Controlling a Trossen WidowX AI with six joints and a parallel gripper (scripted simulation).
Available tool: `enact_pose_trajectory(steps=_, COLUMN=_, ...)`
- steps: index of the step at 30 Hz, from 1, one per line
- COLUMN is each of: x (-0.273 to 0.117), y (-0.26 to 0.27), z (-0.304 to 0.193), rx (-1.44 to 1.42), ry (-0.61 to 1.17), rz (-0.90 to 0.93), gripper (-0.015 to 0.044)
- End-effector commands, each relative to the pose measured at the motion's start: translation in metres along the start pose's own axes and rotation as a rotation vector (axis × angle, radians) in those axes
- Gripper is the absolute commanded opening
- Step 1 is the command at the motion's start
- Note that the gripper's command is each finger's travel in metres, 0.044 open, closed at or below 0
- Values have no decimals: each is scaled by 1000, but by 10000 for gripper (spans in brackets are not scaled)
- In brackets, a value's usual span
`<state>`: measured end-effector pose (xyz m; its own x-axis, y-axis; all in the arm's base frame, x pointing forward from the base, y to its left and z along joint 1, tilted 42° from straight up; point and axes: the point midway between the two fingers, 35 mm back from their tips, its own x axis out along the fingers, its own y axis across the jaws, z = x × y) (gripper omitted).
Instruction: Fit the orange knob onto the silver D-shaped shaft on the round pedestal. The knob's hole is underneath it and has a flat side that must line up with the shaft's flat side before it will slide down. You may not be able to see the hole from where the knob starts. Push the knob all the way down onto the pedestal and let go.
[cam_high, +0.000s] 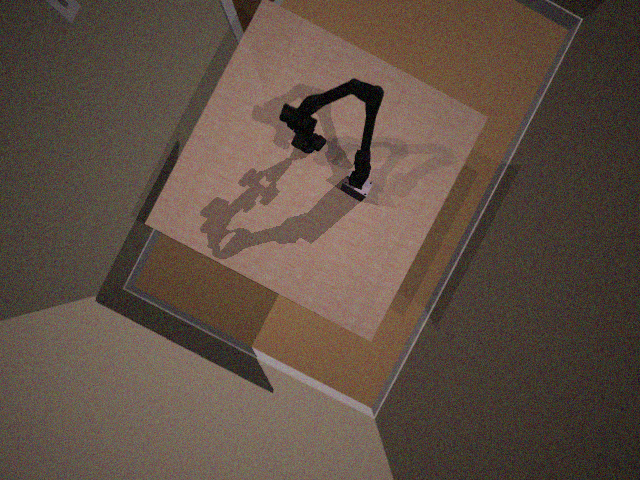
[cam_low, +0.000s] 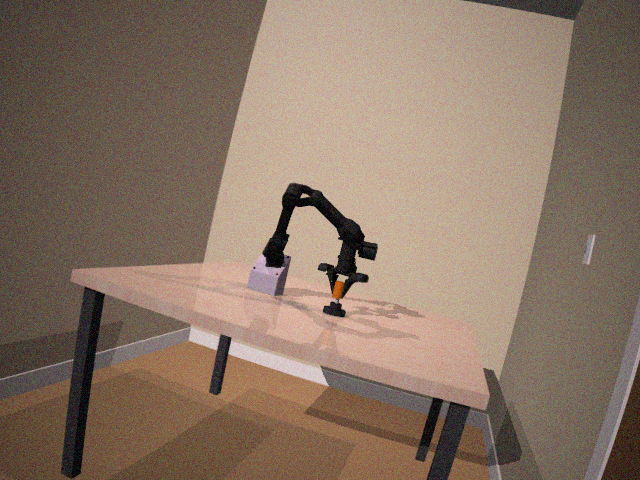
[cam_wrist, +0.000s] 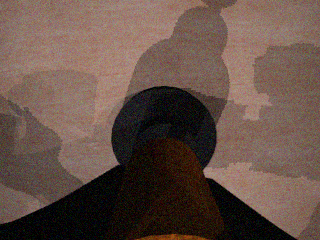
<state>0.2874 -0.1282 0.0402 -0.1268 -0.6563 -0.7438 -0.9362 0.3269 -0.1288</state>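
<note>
The orange knob (cam_low: 338, 289) (cam_wrist: 167, 195) is upright between the fingers of my gripper (cam_low: 337, 293), which is shut on it. The dark round pedestal (cam_low: 333, 311) (cam_wrist: 165, 102) stands on the table right under the knob. A short piece of the silver shaft (cam_low: 337, 300) shows between the knob's lower end and the pedestal in the exterior view, so the knob is not against the pedestal. In the wrist view the knob covers the shaft. The knob's hole and the flat sides are hidden. In the top view the arm hides the knob and the pedestal.
The arm's pale base block (cam_low: 266, 279) (cam_high: 367, 186) is fixed on the wooden table (cam_high: 330, 279) (cam_low: 206, 304). The arm arches from it over to the pedestal. Shadows of the arm lie on the table around the pedestal.
</note>
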Motion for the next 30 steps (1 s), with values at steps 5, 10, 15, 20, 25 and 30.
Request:
enact_pose_trajectory(steps=5, x=2, y=-2, z=0, rx=-63, ry=2, rz=-4, gripper=0)
enact_pose_trajectory(steps=10, x=4, y=-1, z=0, rx=-63, ry=2, rz=-4, gripper=0)
enact_pose_trajectory(steps=15, x=4, y=-1, z=0, rx=-63, ry=2, rz=-4, gripper=0)
enact_pose_trajectory(steps=20, x=4, y=-1, z=0, rx=-82, ry=2, rz=-4, gripper=0)
enact_pose_trajectory(steps=25, x=5, y=-1, z=0, rx=-93, ry=2, rz=-4, gripper=0)
enact_pose_trajectory(steps=30, x=5, y=-1, z=0, rx=-63, ry=2, rz=-4, gripper=0)
